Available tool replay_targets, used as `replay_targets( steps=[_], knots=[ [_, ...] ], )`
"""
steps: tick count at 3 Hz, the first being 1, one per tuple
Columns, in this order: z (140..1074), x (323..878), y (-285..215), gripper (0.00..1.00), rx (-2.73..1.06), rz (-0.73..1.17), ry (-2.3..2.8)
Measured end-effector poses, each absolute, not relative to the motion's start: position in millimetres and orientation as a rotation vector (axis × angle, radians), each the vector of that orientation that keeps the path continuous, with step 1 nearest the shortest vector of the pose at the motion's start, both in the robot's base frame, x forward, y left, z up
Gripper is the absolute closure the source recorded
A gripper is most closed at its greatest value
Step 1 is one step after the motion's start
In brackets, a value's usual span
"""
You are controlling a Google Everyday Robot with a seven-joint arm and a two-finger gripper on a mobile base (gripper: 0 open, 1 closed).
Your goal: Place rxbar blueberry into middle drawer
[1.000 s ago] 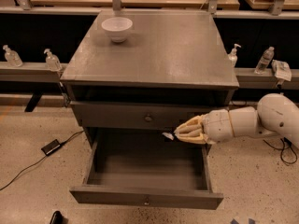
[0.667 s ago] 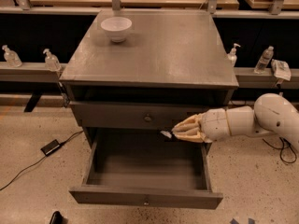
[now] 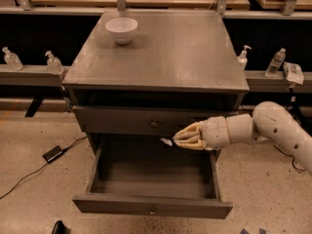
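The rxbar blueberry (image 3: 166,142) shows only as a small pale patch sticking out leftward from the fingertips of the gripper (image 3: 176,139); the rest of its dark wrapper can't be made out against the dark cabinet. It is pinched there, off any surface, above the back right part of the open drawer box. The gripper reaches in from the right, level with the gap below the upper drawer (image 3: 146,122). The middle drawer (image 3: 151,206) is grey wood, wide and deep, just below the upper drawer, pulled well out toward the camera, with a small round knob (image 3: 152,210) centred on its front.
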State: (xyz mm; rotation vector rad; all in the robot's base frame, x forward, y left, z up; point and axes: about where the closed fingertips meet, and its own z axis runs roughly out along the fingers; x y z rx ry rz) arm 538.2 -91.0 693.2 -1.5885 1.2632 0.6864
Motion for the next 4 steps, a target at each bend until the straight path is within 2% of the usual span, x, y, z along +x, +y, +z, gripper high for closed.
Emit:
replay_targets(
  steps=[1,3,4],
  knots=[
    [634.7,553.6,-78.5,1.00,-1.585,0.739,1.256],
    [498.7,556.7,-92.4,0.97,-1.548,0.757,1.403],
    [501.2,556.3,-90.1,0.76,-1.552,0.761,1.397]
  ],
)
